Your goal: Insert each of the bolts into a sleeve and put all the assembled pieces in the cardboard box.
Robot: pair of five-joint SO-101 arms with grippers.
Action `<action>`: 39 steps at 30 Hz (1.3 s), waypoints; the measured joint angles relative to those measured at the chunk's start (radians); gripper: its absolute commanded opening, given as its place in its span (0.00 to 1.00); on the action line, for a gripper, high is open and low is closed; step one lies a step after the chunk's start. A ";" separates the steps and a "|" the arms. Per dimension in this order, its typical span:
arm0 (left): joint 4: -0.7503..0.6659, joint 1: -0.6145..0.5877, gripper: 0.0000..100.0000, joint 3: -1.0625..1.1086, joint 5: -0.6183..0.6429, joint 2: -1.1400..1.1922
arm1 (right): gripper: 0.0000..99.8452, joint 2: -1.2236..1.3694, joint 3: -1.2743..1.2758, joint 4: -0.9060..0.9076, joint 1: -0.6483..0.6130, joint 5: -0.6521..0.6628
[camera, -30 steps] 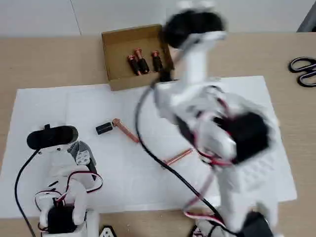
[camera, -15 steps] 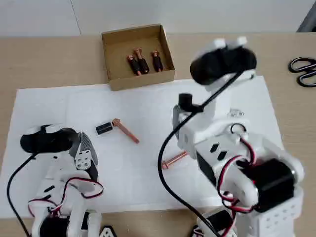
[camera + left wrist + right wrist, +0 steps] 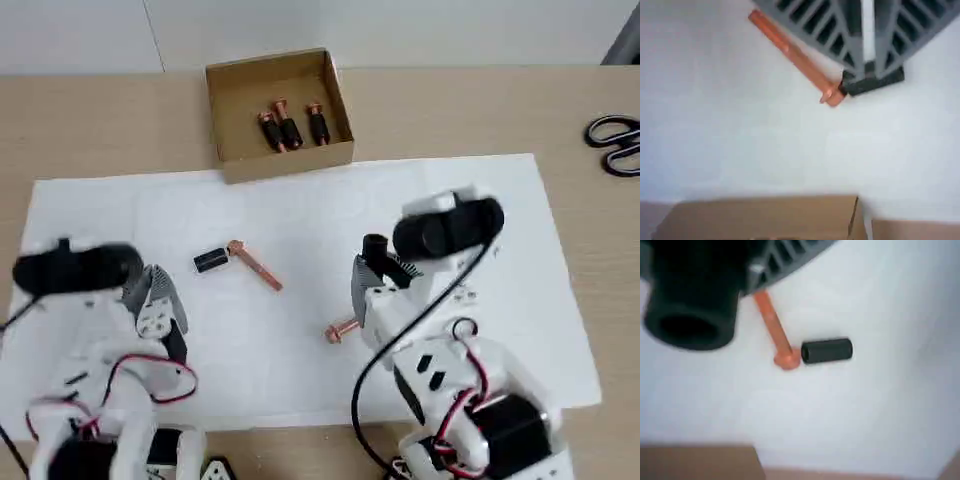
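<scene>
The cardboard box (image 3: 228, 120) stands at the back with three bolt-and-sleeve pieces (image 3: 290, 125) lying inside. On the white paper a copper bolt (image 3: 256, 267) (image 3: 790, 52) (image 3: 772, 325) lies with its head against a loose black sleeve (image 3: 210, 260) (image 3: 826, 350). My right gripper (image 3: 372, 265) hangs over the middle of the paper, shut on another black sleeve (image 3: 375, 244) (image 3: 690, 310). A second bolt (image 3: 340, 329) pokes out from under that arm. My left gripper (image 3: 160, 305) (image 3: 868, 75) is at the front left, shut and holding nothing, pointed at the loose bolt and sleeve.
White paper (image 3: 300, 210) covers most of the wooden table. Black scissors (image 3: 615, 140) lie at the far right edge. The box's near wall (image 3: 760, 217) shows beyond the bolt in the left wrist view.
The right arm has drawn back from the box toward the front and lowered over the paper beside the second bolt. The left arm has shifted a little to the left.
</scene>
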 measured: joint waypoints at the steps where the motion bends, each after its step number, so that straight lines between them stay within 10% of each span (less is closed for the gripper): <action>1: 0.008 0.000 0.01 -0.026 0.002 0.061 | 0.00 -0.046 0.046 -0.035 -0.002 0.000; 18: 0.020 0.190 0.01 -0.299 0.359 0.690 | 0.00 -0.436 0.425 -0.192 0.069 0.238; 39: 0.006 0.226 0.01 -0.353 0.460 0.919 | 0.00 -0.437 0.446 -0.288 0.121 0.239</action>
